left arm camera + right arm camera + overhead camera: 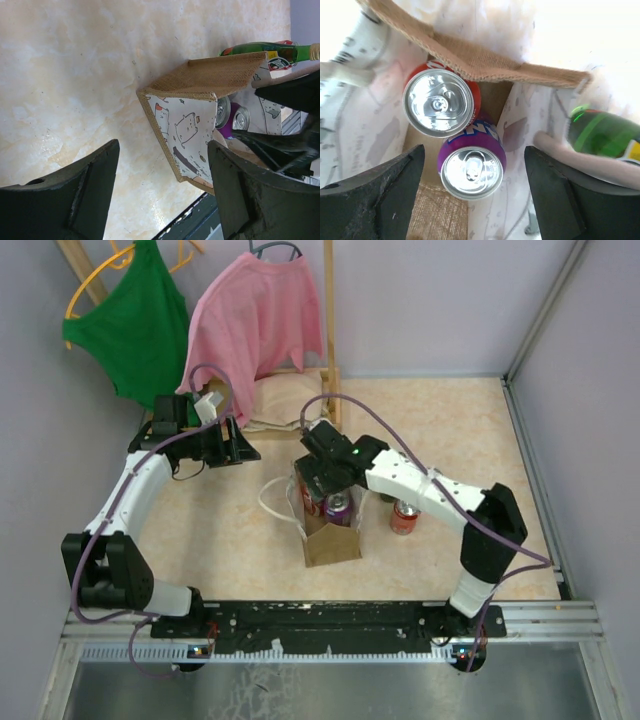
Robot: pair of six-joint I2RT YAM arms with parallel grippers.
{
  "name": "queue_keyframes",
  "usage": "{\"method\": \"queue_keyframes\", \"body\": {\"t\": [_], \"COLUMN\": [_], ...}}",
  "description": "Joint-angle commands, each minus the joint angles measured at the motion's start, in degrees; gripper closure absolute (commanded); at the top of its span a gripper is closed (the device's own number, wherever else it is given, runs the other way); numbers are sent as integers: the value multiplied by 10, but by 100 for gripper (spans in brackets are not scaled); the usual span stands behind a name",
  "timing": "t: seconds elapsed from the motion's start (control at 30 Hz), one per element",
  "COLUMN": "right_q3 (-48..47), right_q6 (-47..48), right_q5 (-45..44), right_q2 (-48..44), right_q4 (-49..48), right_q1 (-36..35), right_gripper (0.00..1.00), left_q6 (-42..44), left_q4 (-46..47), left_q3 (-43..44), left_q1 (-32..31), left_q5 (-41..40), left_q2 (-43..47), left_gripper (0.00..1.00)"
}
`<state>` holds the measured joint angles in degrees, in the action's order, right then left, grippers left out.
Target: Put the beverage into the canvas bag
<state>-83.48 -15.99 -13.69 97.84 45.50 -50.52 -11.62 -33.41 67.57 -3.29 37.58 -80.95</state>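
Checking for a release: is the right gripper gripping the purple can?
No, the fingers of the right gripper stand wide apart, clear of the purple can standing in the canvas bag.

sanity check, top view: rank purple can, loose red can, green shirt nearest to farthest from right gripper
1. purple can, in the canvas bag under the right gripper
2. loose red can, right of the bag
3. green shirt, back left
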Motion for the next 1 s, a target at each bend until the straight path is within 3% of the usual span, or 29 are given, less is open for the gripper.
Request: {"method": "queue_keyframes", "body": {"t": [0.0,0.3,0.5,0.6,0.73,0.97], "right_q3": [-65,-86,-115,-80,24,119], "right_q6": [13,24,-23,-46,-59,-64], "right_q5": [-39,-155,-181,-144,-77,-29], "right_q2": [-66,-149,-160,-161,-198,-221], "right_q4": [-13,-105,31,98,86,50], "right_q1": [0,19,134,211,297,358], "right_gripper": [20,20,21,20,19,17], "left_q6": [4,4,4,3,4,4], "left_q4": [12,12,12,13,13,10], "left_q3": [17,20,19,19,20,21], "left_q1": [-3,-3,-3,-3,-3,-3], "left_q5": [11,13,13,14,15,14], "left_q2": [-5,-8,-8,-10,-11,-10], "left_gripper": [23,23,23,23,23,23]}}
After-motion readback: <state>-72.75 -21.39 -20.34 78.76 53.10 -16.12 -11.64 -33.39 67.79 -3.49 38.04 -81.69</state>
